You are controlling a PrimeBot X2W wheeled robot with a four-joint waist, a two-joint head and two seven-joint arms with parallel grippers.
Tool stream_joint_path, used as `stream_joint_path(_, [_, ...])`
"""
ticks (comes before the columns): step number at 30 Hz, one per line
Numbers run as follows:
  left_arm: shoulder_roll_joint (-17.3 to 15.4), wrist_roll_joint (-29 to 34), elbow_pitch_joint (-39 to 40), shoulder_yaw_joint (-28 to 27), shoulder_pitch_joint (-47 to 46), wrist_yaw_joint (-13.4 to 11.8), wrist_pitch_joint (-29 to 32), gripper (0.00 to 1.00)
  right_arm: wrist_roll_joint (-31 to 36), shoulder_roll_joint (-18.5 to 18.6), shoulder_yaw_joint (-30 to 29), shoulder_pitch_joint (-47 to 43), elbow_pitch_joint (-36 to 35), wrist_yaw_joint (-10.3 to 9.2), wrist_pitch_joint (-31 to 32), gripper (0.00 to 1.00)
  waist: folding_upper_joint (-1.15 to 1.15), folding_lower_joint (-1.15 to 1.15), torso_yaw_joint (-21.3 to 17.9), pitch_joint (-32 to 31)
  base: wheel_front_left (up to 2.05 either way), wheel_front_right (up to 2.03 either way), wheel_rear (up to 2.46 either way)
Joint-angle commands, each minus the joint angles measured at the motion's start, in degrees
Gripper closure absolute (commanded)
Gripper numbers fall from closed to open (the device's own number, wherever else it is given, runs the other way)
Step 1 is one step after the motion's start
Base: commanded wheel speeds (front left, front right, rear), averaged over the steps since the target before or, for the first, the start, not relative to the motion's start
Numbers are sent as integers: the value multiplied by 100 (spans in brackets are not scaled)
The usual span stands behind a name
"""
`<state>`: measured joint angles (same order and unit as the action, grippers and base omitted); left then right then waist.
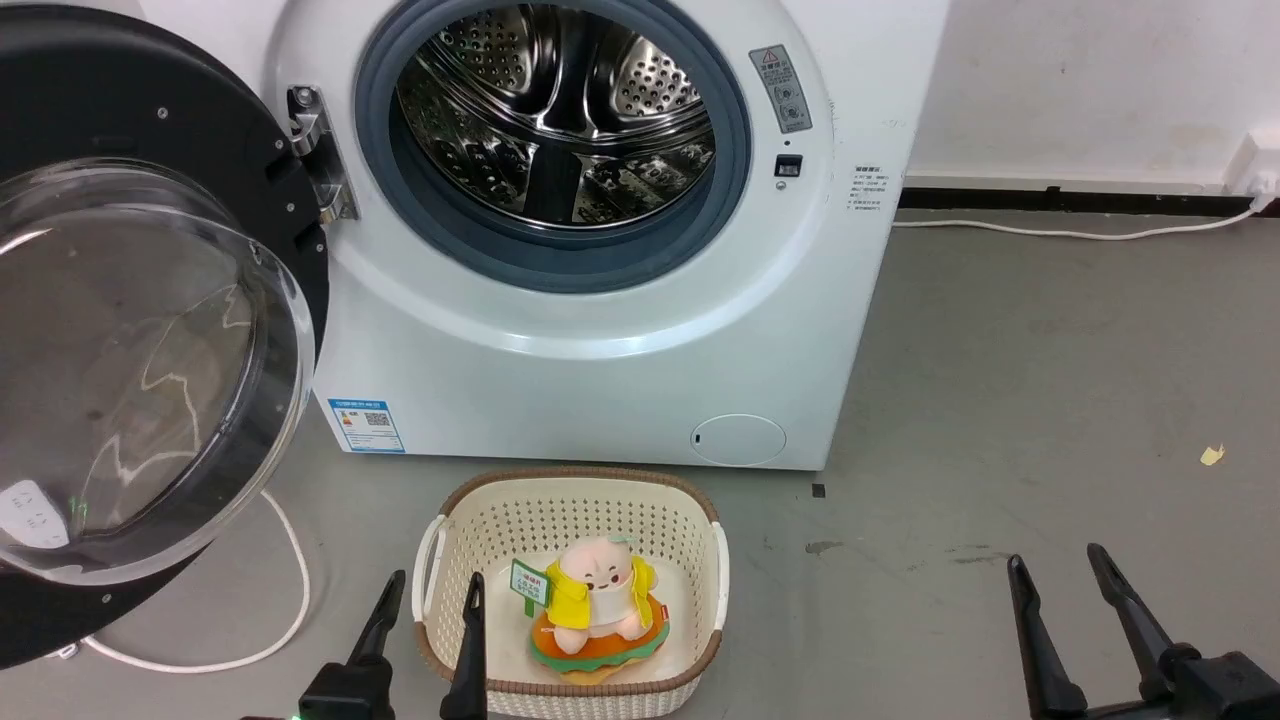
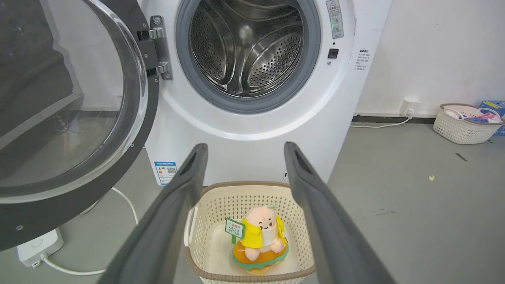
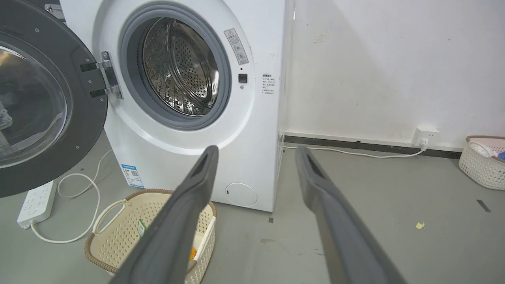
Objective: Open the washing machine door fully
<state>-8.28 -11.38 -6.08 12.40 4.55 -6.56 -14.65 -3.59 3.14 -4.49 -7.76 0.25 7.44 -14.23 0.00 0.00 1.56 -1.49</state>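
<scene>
The white washing machine (image 1: 600, 360) (image 2: 252, 130) (image 3: 185, 165) stands ahead with its steel drum exposed. Its door (image 1: 150, 330) (image 2: 75, 110) (image 3: 39, 102), black-rimmed with a bulging glass bowl, is swung wide to the left on its metal hinge (image 1: 320, 160). My left gripper (image 1: 428, 600) (image 2: 242, 152) is open, low in front of the basket, touching nothing. My right gripper (image 1: 1060, 570) (image 3: 256, 156) is open too, over bare floor to the right of the machine. Both stand well apart from the door.
A cream basket (image 1: 700, 530) (image 2: 213, 197) (image 3: 118, 221) holding a plush toy (image 1: 598, 605) sits on the floor before the machine. A white cable (image 1: 290, 600) and a power strip (image 3: 35, 201) lie under the door. Another basket (image 2: 461, 126) stands by the right wall.
</scene>
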Motion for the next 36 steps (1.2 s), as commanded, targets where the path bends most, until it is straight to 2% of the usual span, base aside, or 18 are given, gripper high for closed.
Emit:
stream_joint_path(1, [-11, -28, -24, 14, -57, -33, -2, 0, -26, -26, 23, 40, 29, 5, -35, 0, 0, 0, 4, 2, 0, 0, 0])
stream_joint_path(9, [-21, -40, 6, 41, -67, -73, 11, 0, -46, -26, 32, 50, 53, 5, -47, 0, 0, 0, 4, 11, 0, 0, 0])
stream_joint_path(10, [-25, -43, 15, 48, -71, -71, 13, 100, -50, -26, 29, 54, 55, 5, -49, 100, 0, 0, 3, 15, 0, 0, 0])
stream_joint_path(36, [100, 164, 112, -205, -87, 74, 258, 100, 54, -3, 91, 137, 28, 1, 246, 100, 0, 0, -23, 37, 0, 0, 0])
